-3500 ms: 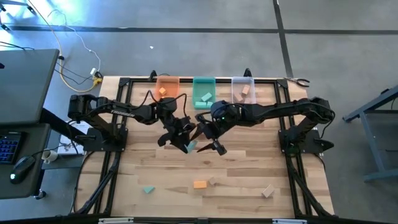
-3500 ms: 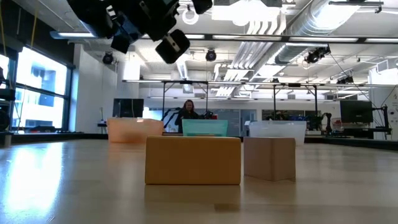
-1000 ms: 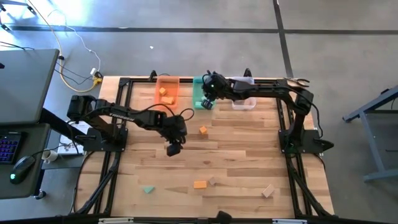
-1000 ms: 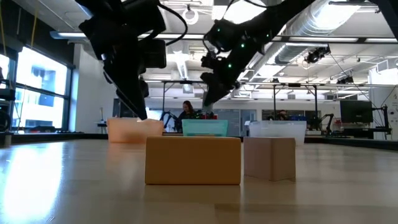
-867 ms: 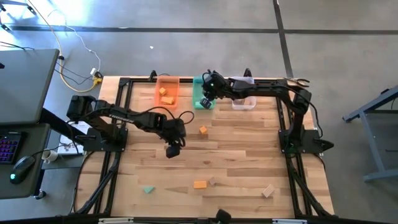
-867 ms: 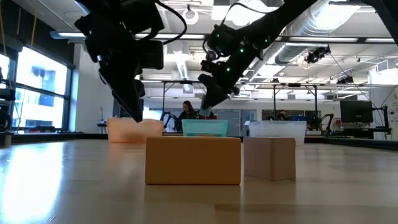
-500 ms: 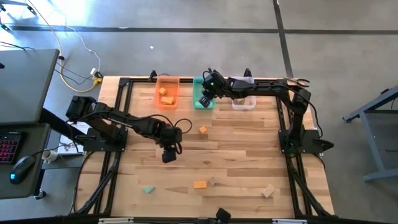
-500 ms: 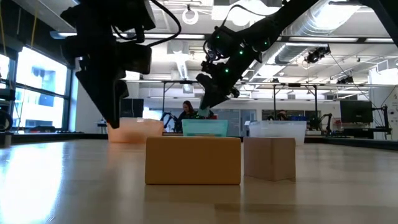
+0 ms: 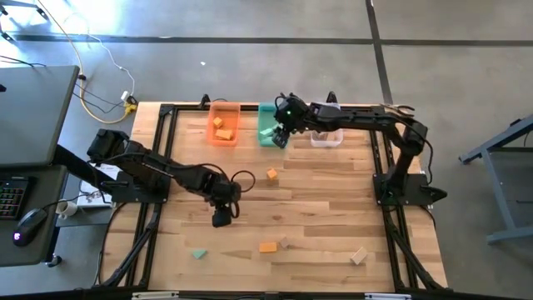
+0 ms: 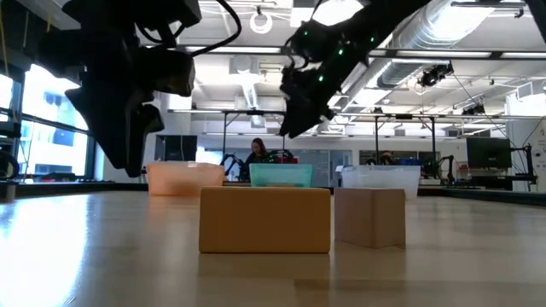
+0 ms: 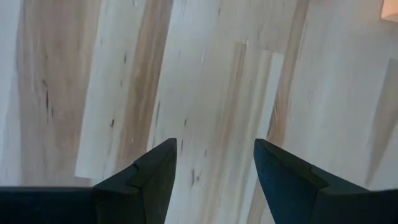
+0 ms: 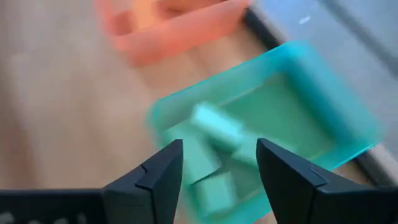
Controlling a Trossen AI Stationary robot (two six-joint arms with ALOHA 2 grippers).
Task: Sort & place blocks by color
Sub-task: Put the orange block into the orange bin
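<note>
High view: right gripper hangs over the green bin at the table's far edge, placed for dropping teal blocks; left gripper points down mid-table; loose blocks lie near the front edge.
Low view: an orange block sits nearest.
Left wrist view: fingers spread, empty, above bare wood.
Right wrist view: fingers parted, empty, over teal blocks in the bin.
</note>
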